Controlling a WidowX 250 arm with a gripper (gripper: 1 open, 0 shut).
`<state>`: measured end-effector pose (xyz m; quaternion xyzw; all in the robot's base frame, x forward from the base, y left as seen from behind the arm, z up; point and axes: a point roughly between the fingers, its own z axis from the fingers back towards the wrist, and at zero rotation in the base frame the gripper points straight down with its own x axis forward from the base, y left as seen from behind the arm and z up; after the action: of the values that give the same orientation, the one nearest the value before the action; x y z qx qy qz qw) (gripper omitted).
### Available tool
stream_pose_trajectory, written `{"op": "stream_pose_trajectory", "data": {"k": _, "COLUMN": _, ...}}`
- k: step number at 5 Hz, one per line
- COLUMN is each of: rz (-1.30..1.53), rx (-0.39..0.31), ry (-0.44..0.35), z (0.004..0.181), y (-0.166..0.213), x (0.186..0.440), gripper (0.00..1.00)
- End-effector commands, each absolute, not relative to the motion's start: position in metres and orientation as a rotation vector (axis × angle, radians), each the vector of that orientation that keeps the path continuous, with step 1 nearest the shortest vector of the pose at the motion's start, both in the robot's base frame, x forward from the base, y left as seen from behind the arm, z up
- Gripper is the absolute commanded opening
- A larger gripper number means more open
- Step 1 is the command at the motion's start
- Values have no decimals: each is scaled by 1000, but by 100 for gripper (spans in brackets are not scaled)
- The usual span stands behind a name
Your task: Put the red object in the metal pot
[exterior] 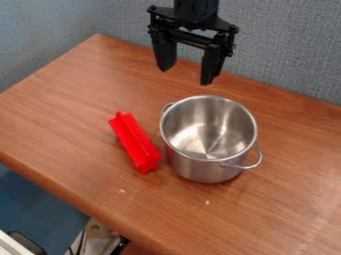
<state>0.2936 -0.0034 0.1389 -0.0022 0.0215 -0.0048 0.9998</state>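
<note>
One arm only, so no choice of hand: black two-finger gripper [189, 62] hung above the far side of the brown wooden table [80, 90], pointing down, fingers spread wide w/ nothing between them. Bright red long rectangular block w/ ridged top [135, 142] lay flat on the table, toward the camera and to frame-left of the fingers, well apart from them. Its long axis ran diagonally, from far-left to near-right. Shiny round stainless-steel pot [209, 138] stood upright just beside the block's right side, between block and gripper approx.; appeared empty. Judged: block not yet picked, task barely begun.
</note>
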Motion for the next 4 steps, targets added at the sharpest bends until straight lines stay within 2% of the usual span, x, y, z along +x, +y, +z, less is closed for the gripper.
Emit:
{"op": "stream_pose_trajectory", "data": {"k": 1, "rz": 24, "rx": 0, "ry": 62, "z": 142, "y": 1, "x": 287, "gripper": 100}}
{"op": "stream_pose_trajectory", "data": {"k": 2, "rz": 43, "rx": 4, "ry": 49, "z": 126, "y": 22, "x": 289, "gripper": 100}}
{"op": "stream_pose_trajectory", "data": {"k": 3, "rz": 243, "rx": 14, "ry": 10, "z": 111, "y": 62, "x": 280, "gripper": 100}}
{"op": "stream_pose_trajectory", "data": {"k": 4, "rz": 419, "rx": 18, "ry": -6, "z": 115, "y": 92, "x": 266, "gripper": 100}}
